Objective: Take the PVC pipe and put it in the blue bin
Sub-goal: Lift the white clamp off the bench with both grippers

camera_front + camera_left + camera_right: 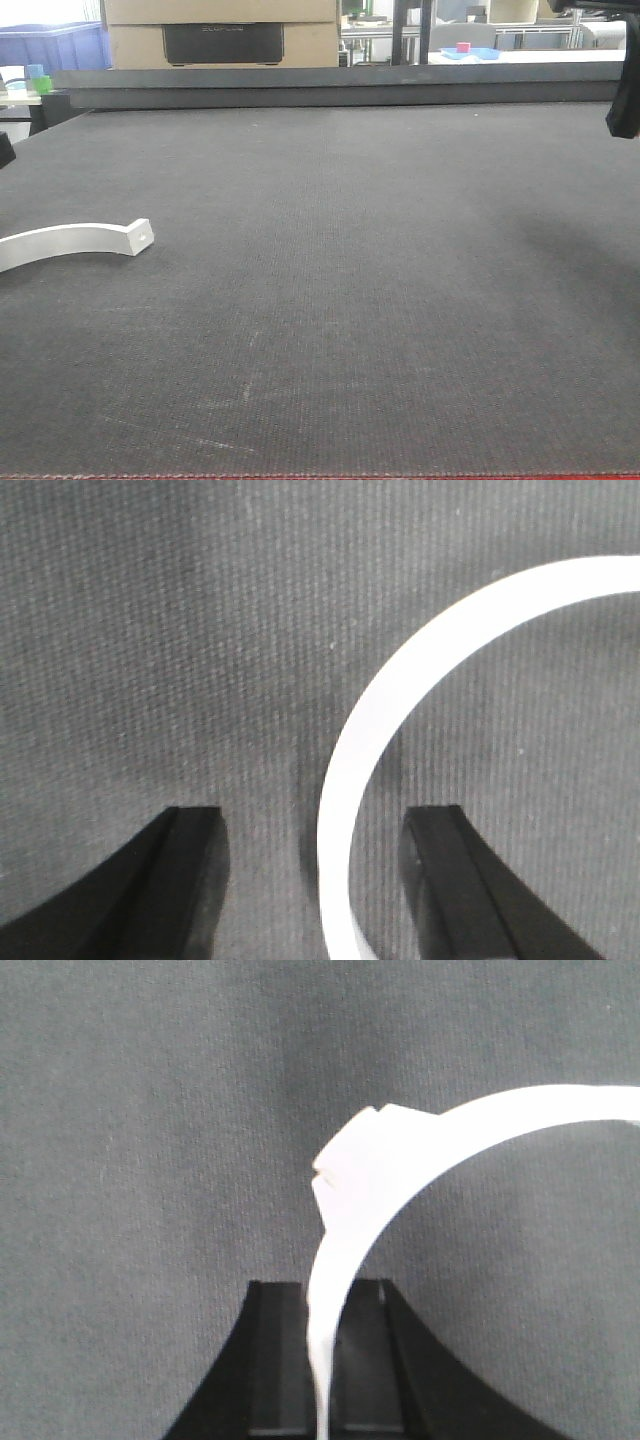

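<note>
A white curved PVC pipe piece lies on the black mat at the left. In the left wrist view a white pipe arc curves down between the fingers of my left gripper, which is open; the arc runs nearer the right finger and touches neither. My right gripper is shut on the thin end of another white curved pipe piece, which arches up and to the right above the mat. A blue bin stands beyond the table at the far left.
The black textured mat covers the whole table, with a raised dark rail along its back. A cardboard box sits behind it. A dark part of the right arm hangs at the right edge.
</note>
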